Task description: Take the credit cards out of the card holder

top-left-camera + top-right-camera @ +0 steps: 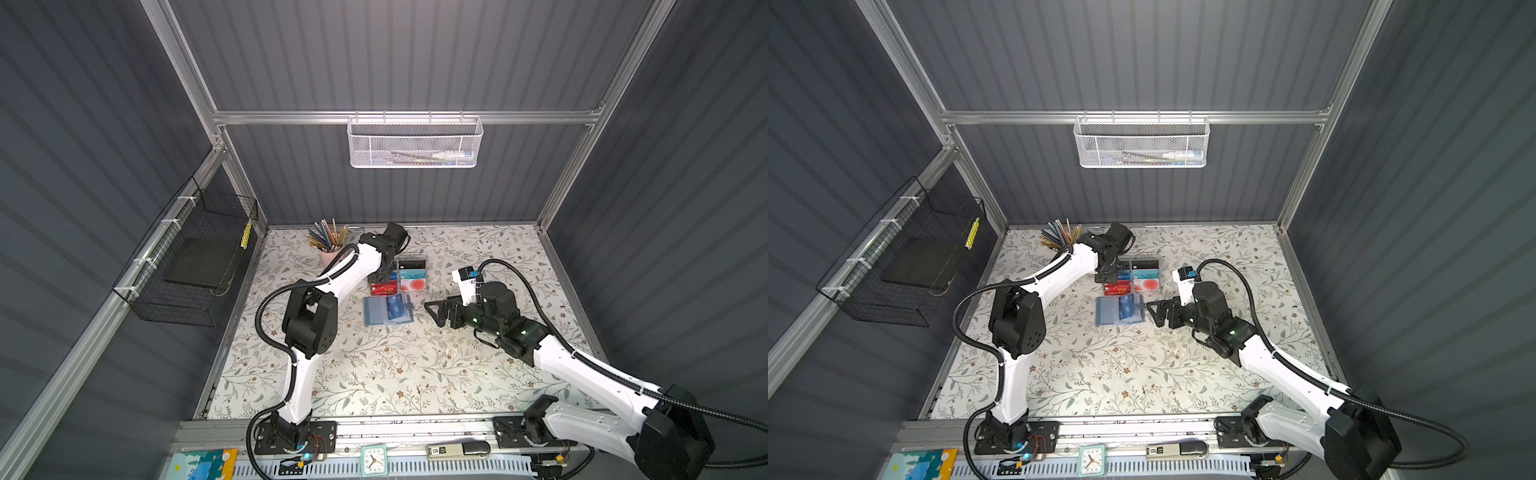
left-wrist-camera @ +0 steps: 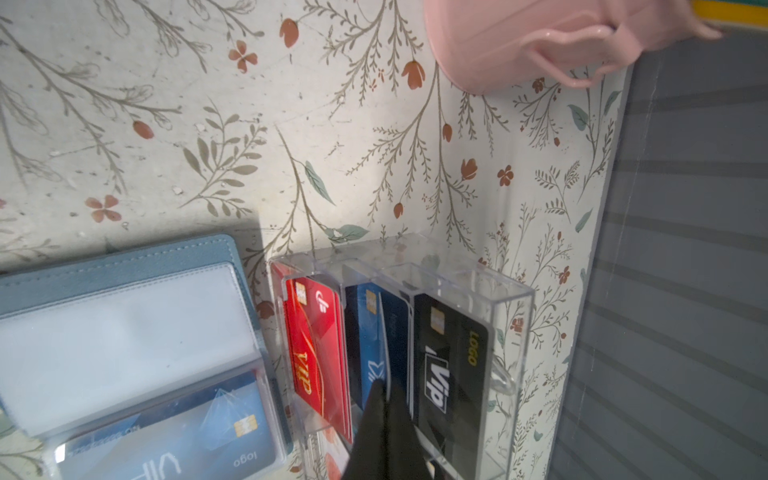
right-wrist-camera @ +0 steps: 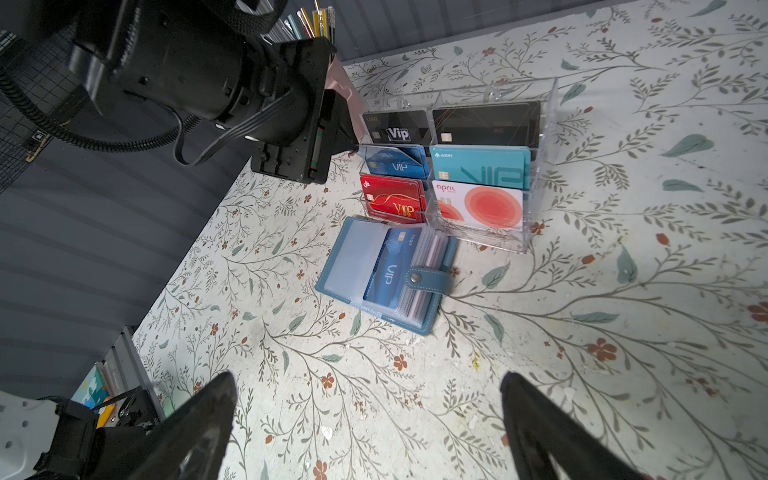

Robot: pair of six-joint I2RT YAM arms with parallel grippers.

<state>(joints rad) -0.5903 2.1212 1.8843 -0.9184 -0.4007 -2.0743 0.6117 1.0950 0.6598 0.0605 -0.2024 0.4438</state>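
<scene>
I see a floral-print tabletop (image 1: 395, 374) boxed by grey ribbed walls (image 1: 395, 62). A white mesh basket (image 1: 415, 143) hangs at 12 o'clock, a black wire basket (image 1: 187, 266) at 9. The card holder (image 1: 388, 309) lies open mid-table, a blue card (image 3: 382, 274) in its sleeve. At its 12 o'clock stands the acrylic card rack (image 3: 490, 241), holding a white card with red-orange circles (image 3: 478, 205). My left gripper (image 2: 386, 388) is pinched shut at the rack's middle tier; my right gripper (image 3: 368, 378) gapes wide at the holder's 3 o'clock.
</scene>
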